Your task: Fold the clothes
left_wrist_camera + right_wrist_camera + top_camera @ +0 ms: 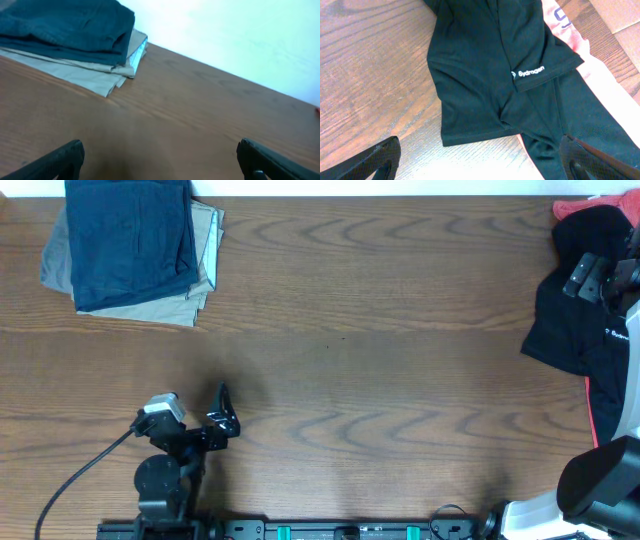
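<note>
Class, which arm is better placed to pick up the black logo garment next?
Right. The right gripper hangs open directly over the black garment; the left gripper sits open across the table, facing the navy shorts.

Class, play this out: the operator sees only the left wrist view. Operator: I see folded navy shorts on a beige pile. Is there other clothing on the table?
Observer: Yes, a black garment lies rumpled at the right edge of the table.
Operator: Where is the right arm?
Observer: The right gripper is above that garment, jaws wide apart, holding nothing.
Operator: Anything else there?
Observer: A pink-red cloth shows from under the black one.
</note>
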Action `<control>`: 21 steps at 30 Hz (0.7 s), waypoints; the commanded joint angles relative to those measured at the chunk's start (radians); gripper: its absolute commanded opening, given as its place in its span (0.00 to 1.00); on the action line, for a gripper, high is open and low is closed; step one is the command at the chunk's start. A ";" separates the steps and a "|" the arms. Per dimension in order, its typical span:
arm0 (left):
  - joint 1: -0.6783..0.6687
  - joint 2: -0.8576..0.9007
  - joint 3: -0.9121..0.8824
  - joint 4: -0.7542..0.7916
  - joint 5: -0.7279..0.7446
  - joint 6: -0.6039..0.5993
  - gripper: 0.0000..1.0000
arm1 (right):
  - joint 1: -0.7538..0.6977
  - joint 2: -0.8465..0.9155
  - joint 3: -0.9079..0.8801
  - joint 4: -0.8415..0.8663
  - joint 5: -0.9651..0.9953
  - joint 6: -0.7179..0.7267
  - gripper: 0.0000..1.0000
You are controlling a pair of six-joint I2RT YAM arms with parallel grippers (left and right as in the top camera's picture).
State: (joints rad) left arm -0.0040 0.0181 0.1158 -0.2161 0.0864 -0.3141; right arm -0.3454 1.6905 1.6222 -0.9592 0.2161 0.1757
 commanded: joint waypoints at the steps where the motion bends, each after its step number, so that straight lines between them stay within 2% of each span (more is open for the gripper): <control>1: 0.006 -0.016 -0.040 0.047 -0.042 0.009 0.98 | -0.001 -0.006 0.012 0.000 0.004 0.011 0.99; 7: 0.006 -0.017 -0.114 0.154 -0.149 0.010 0.98 | -0.001 -0.006 0.012 0.000 0.004 0.011 0.99; 21: 0.008 -0.016 -0.112 0.154 -0.174 0.010 0.98 | -0.001 -0.006 0.012 0.000 0.004 0.011 0.99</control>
State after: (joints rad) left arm -0.0006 0.0101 0.0338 -0.0448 -0.0582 -0.3141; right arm -0.3454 1.6905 1.6222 -0.9596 0.2161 0.1757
